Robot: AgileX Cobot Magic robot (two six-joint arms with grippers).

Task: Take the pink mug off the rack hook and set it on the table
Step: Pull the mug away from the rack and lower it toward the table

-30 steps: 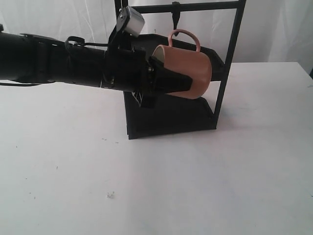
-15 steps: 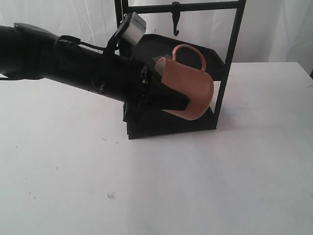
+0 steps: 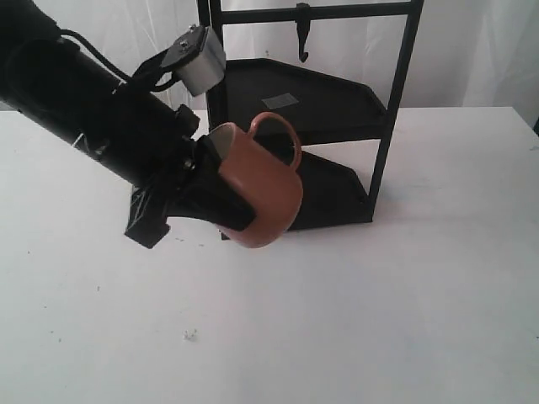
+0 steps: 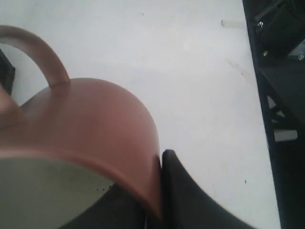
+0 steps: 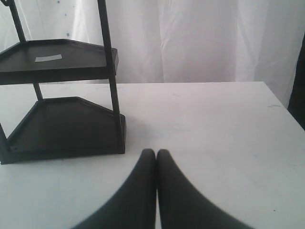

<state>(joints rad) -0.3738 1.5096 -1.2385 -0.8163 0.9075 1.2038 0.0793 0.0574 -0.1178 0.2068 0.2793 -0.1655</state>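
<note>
Before the rack (image 3: 337, 101), off its hook (image 3: 301, 38): pink mug (image 3: 264, 187), rigid, probably breakable; left end effector (image 3: 236, 207) pinched its rim wall.

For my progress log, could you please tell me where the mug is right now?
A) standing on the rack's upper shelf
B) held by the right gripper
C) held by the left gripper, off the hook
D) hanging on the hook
C: the left gripper clamps the mug at its rim, and the hook is bare.

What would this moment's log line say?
left gripper: shut on pink mug, tilted, off rack hook, over table | right gripper: shut, empty
</note>
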